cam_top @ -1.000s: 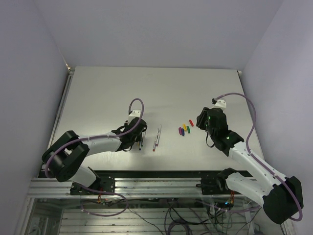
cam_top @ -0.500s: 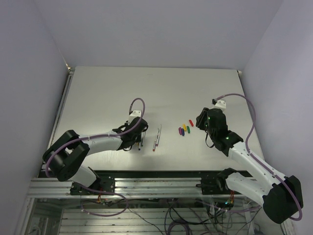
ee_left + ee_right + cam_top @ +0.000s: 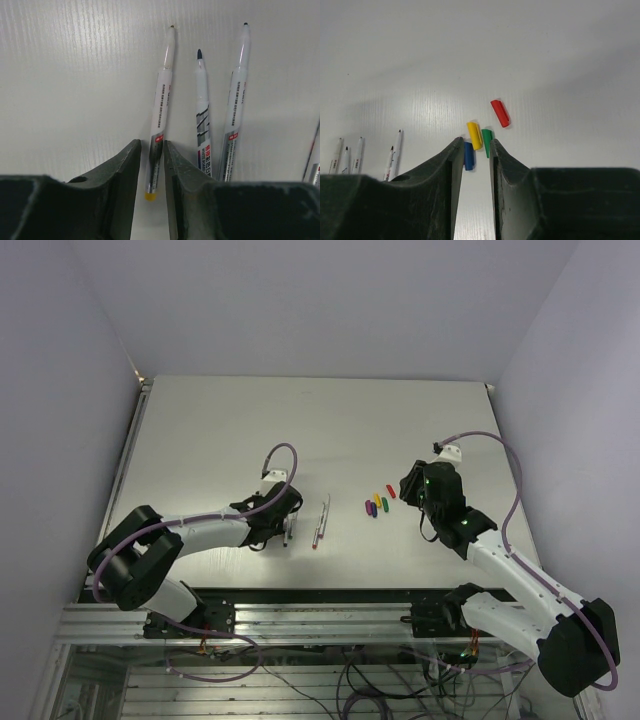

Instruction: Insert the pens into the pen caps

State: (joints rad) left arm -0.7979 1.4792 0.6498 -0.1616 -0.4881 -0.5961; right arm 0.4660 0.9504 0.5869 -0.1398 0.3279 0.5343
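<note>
Since the last look my left gripper (image 3: 151, 146) has edged slightly, jaws a little apart astride the yellow-ended pen (image 3: 161, 100) lying flat on the table (image 3: 75, 75), lined up to pinch. My right gripper (image 3: 473, 142) hangs narrowly parted, empty, over the pen caps (image 3: 499, 113), presumably awaiting its turn.

On the table (image 3: 220, 430), the pens (image 3: 321, 520) lie left of centre, roughly parallel. The leftmost pen (image 3: 161, 107) lies between the fingers of the left gripper (image 3: 150, 155), with the others to its right. The pen caps (image 3: 377, 504) cluster well apart to the right, just before the right gripper (image 3: 473, 150).
</note>
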